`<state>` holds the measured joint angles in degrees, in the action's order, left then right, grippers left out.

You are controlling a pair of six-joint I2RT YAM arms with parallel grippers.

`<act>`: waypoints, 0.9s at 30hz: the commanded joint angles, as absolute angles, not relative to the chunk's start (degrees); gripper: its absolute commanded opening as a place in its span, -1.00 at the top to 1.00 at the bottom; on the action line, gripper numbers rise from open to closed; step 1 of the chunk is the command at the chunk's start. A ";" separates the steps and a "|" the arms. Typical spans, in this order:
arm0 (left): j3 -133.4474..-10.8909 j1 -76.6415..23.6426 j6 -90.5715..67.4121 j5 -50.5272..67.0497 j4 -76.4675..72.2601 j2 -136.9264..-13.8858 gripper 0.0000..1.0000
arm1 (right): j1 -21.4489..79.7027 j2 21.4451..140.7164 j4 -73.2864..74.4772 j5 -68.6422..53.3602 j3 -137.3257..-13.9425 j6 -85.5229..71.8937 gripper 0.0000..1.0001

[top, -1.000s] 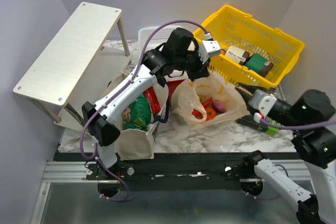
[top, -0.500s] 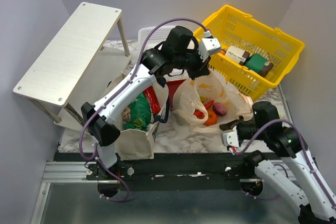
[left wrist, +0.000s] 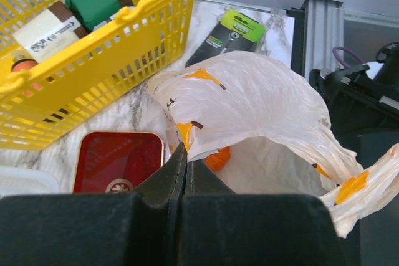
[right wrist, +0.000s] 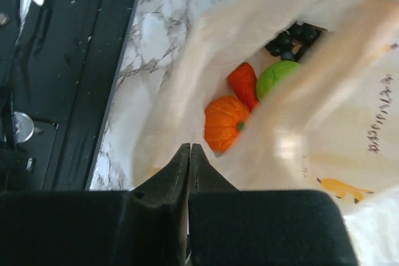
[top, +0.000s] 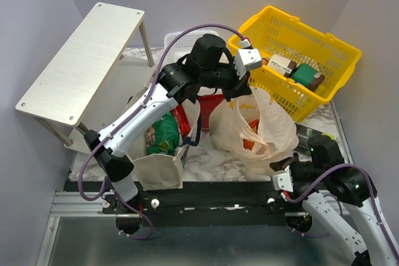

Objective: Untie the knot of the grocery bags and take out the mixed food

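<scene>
Left pincer (top: 240, 88) clamped flat on the upper rim of the plastic bag (top: 274, 126), centre of the top view, holding it up off the table (top: 206, 160); right pincer (top: 277, 167) also pressed tight, on the bag's near rim by the look of its wrist view, lower right of frame.

Change over the last second: right arm has come from beside the yellow basket (top: 336, 48) down to the table's near edge, dragging that rim with it; left pincer has risen slightly; bag now stretched between the two, where it lay slumped and gaping before.

No tied knot visible; mouth is open. Seen through it in the right wrist view: orange (right wrist: 223, 130), carrot (right wrist: 244, 85), green apple (right wrist: 274, 79), grapes (right wrist: 290, 38), all low in the bag. Canvas tote (top: 159, 166) lower left, green snack bag (top: 163, 136) inside it.

Judgement: untying looks done for this bag; emptying not begun; both pincers are occupied with film, so one must let go to reach in.
</scene>
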<state>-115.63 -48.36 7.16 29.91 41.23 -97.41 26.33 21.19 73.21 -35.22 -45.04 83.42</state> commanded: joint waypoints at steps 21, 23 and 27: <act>-102.32 -49.04 9.67 23.04 42.01 -84.82 -0.83 | 26.89 40.87 38.15 -31.99 -53.52 37.18 0.60; -99.50 -49.04 9.14 19.53 42.27 -84.90 -0.83 | 26.98 41.74 36.57 -32.17 -54.66 36.21 0.61; -96.51 -49.04 9.05 18.10 41.93 -84.82 -0.82 | 28.90 46.57 35.16 -31.65 -55.28 37.26 0.61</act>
<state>-99.94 -48.99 8.51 22.24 41.23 -83.57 26.87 43.35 39.72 -33.39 -53.28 39.81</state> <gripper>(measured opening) 0.913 0.194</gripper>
